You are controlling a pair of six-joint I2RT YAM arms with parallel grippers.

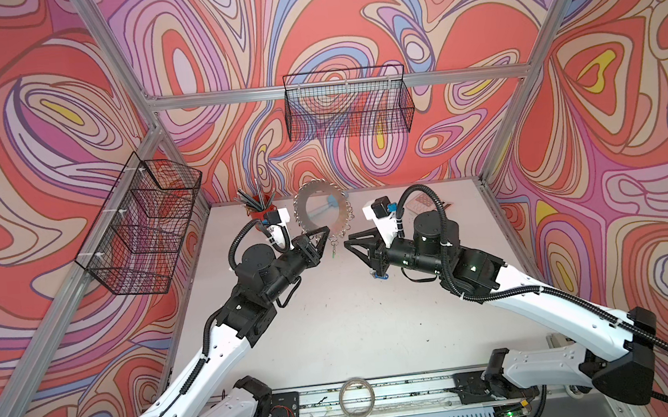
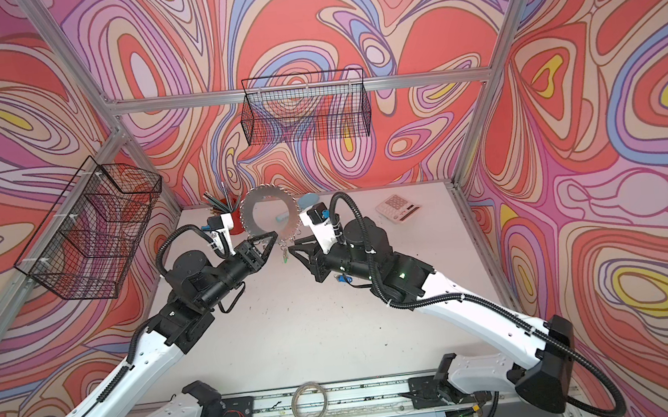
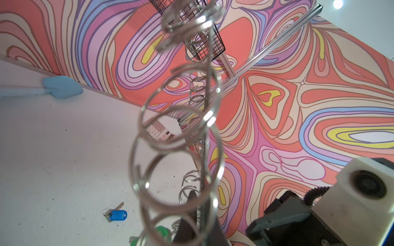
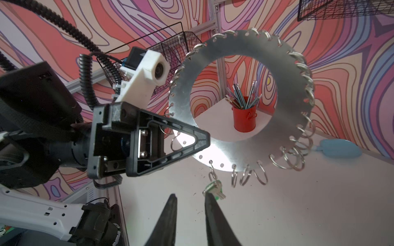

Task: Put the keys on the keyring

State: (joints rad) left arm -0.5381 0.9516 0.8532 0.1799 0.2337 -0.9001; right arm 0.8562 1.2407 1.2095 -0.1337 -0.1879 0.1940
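The keyring (image 1: 304, 216), a flat grey disc fringed with small wire rings, stands upright off the table. My left gripper (image 1: 325, 231) is shut on its lower rim, which also shows in the right wrist view (image 4: 201, 138). A key with a green tag (image 4: 213, 188) hangs from a small ring at the disc's bottom edge. My right gripper (image 4: 190, 196) is open and holds nothing; its fingertips are just short of the green key. A key with a blue tag (image 3: 116, 215) lies loose on the table.
A red cup of pens (image 1: 259, 213) stands at the back left, behind the disc. A light blue spatula (image 4: 339, 148) and a calculator (image 2: 398, 208) lie at the back. Wire baskets (image 1: 138, 232) (image 1: 349, 105) hang on the walls. A plain thin hoop (image 1: 357, 397) rests on the front rail.
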